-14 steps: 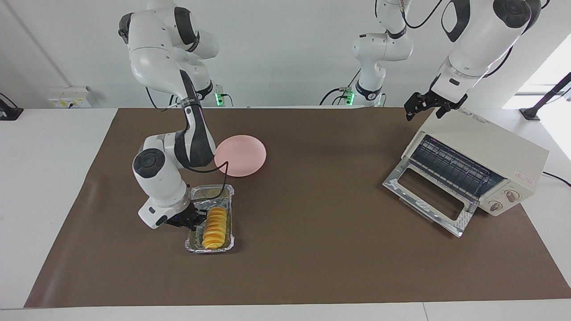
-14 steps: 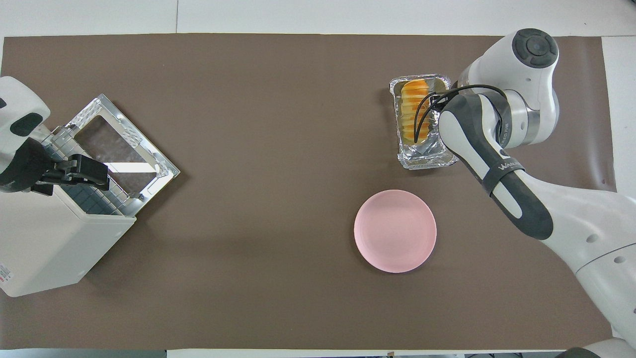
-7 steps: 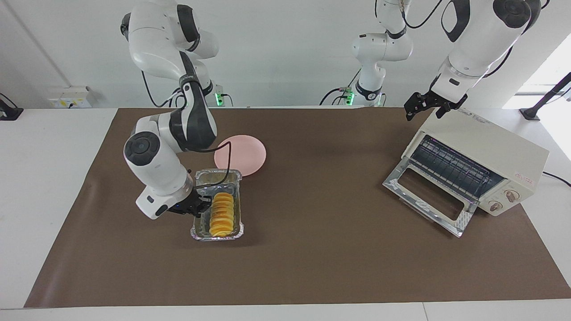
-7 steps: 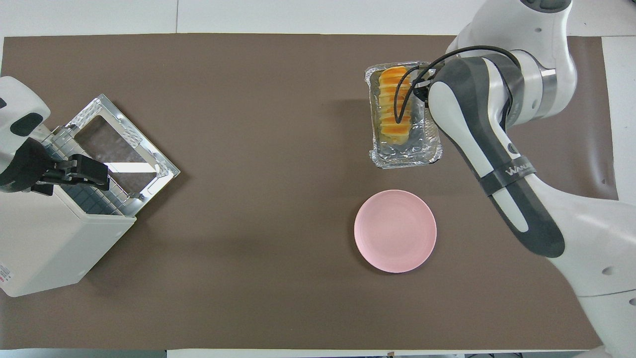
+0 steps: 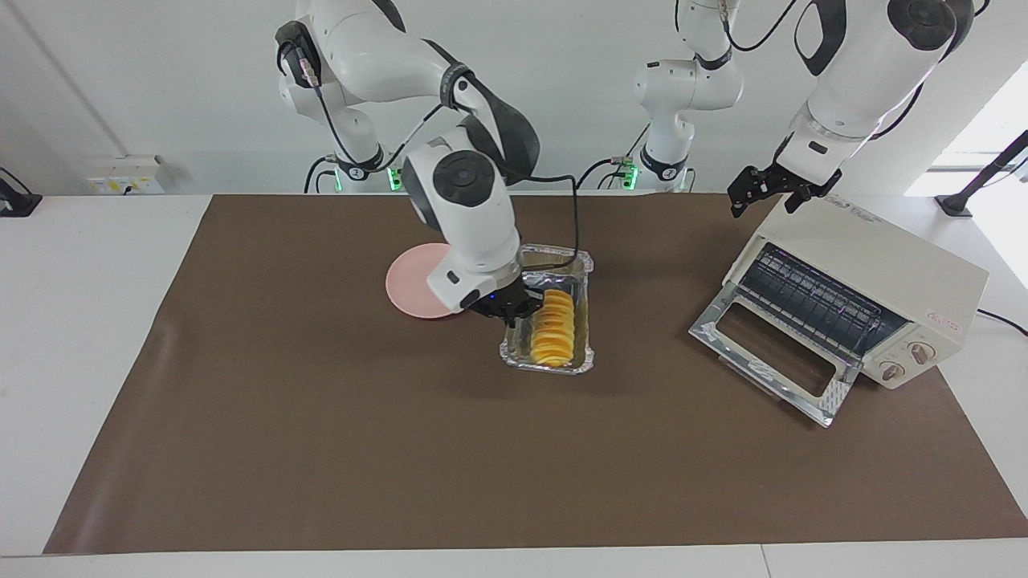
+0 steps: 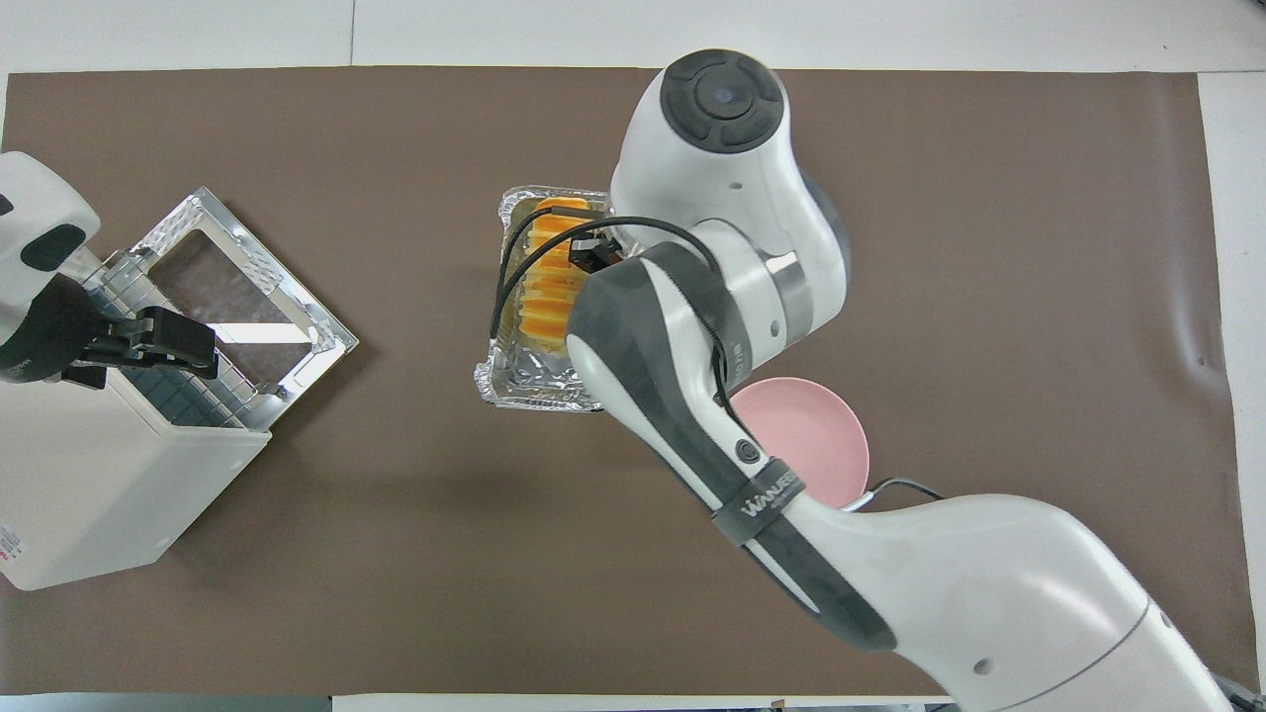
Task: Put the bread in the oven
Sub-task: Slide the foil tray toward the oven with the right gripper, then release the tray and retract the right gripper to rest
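Observation:
The bread (image 5: 554, 327) is a golden ridged loaf lying in a silver foil tray (image 5: 580, 273). My right gripper (image 5: 514, 309) is shut on the tray's long rim and holds it well above the middle of the table. In the overhead view the right gripper (image 6: 588, 259) sits beside the bread (image 6: 554, 297) in the tray (image 6: 534, 381). The cream-white oven (image 5: 875, 265) stands at the left arm's end of the table, its door (image 5: 771, 361) folded down open and the wire rack showing. My left gripper (image 5: 763, 193) waits open over the oven's top edge, as the overhead view (image 6: 188, 346) also shows.
A round pink plate (image 5: 409, 281) lies on the brown mat nearer to the robots than the tray, partly covered by the right arm; it also shows in the overhead view (image 6: 821, 435). The oven (image 6: 99, 494) and its open door (image 6: 247, 297) fill the corner at the left arm's end.
My right gripper has lifted the foil tray with the bread and carried it from the right arm's end of the table to the middle, toward the oven. The left arm has not moved.

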Robot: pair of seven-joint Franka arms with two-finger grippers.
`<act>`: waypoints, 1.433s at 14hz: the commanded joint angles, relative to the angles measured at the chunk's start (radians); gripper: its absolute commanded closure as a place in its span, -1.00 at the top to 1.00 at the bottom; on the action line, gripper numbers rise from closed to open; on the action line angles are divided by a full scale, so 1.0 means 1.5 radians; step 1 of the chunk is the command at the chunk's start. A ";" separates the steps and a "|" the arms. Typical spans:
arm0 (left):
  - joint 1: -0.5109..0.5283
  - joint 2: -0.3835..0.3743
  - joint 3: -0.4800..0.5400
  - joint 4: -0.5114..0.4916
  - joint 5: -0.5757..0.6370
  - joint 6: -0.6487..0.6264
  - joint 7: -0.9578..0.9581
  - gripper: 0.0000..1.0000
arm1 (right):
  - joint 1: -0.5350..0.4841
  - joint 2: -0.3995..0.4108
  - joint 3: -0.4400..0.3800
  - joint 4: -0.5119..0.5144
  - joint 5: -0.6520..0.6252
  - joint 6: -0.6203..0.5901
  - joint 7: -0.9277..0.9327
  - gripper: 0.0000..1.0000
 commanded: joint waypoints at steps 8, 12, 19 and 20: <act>0.010 -0.009 -0.003 -0.006 -0.006 0.004 0.004 1.00 | 0.059 -0.022 -0.004 -0.246 0.009 0.258 -0.015 -1.00; 0.010 -0.009 -0.003 -0.006 -0.006 0.004 0.004 1.00 | 0.062 -0.022 -0.005 -0.248 0.009 0.272 -0.044 -1.00; 0.010 -0.009 -0.003 -0.006 -0.006 0.004 0.004 1.00 | 0.049 -0.038 -0.009 -0.196 0.019 0.179 0.017 1.00; 0.010 -0.009 -0.003 -0.006 -0.006 0.004 0.004 1.00 | 0.032 -0.045 -0.011 -0.172 0.020 0.138 0.017 1.00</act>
